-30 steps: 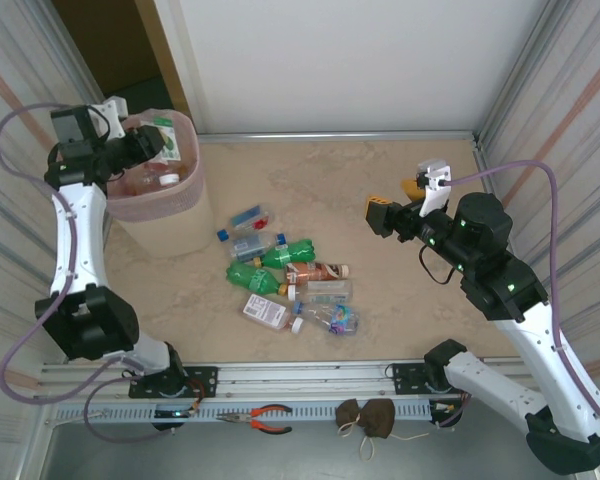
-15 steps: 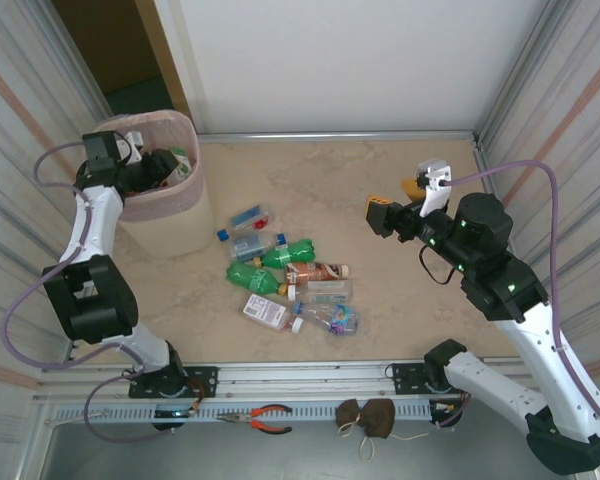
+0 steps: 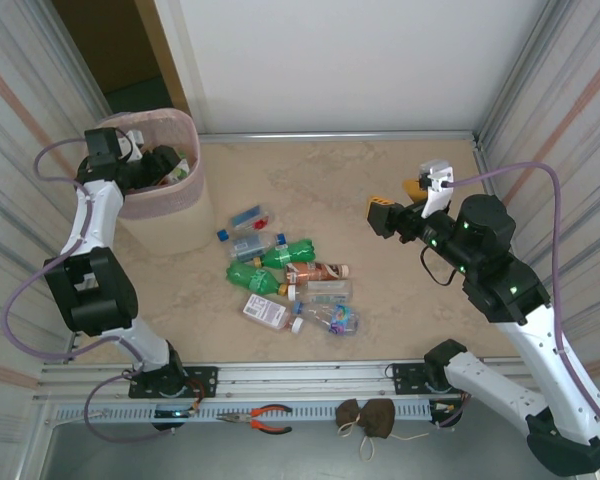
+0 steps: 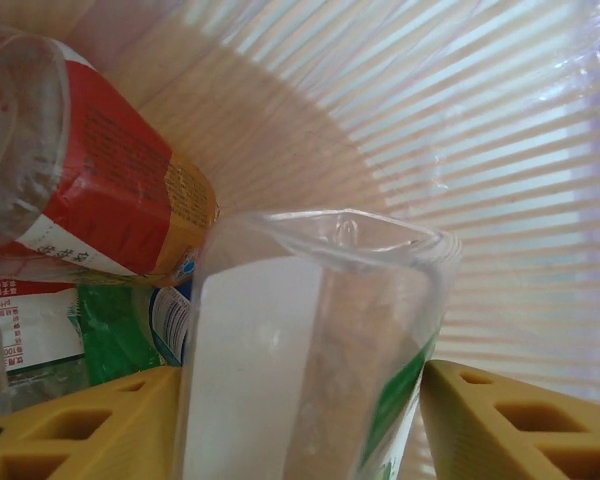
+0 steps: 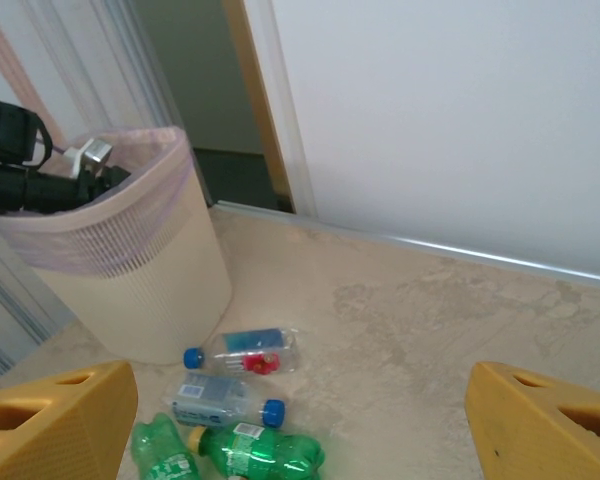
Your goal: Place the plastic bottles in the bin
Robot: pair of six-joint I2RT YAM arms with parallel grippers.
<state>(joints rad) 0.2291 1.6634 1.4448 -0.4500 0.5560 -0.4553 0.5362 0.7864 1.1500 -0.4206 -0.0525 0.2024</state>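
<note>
My left gripper (image 3: 166, 164) reaches down inside the pale pink bin (image 3: 170, 222). In the left wrist view a clear bottle with a white and green label (image 4: 310, 360) stands between its yellow fingers (image 4: 100, 425), which are spread open beside it. A red-labelled bottle (image 4: 105, 190) and others lie below, against the ribbed bin wall (image 4: 430, 130). Several plastic bottles (image 3: 285, 280), green, clear and orange-brown, lie in a pile on the floor right of the bin. My right gripper (image 3: 395, 200) hovers open and empty over the right side, looking toward the bin (image 5: 130, 270) and the blue-capped bottles (image 5: 230, 400).
Corrugated walls close in both sides and a white panel stands at the back. A metal rail runs along the near edge, with red-handled pliers (image 3: 265, 418) and two brown pouches (image 3: 365, 415) below it. Bare floor lies between the pile and my right gripper.
My left gripper has swung from above the bin's left rim down into the bin, and its fingers have spread apart around the clear bottle. The right arm has not moved.
</note>
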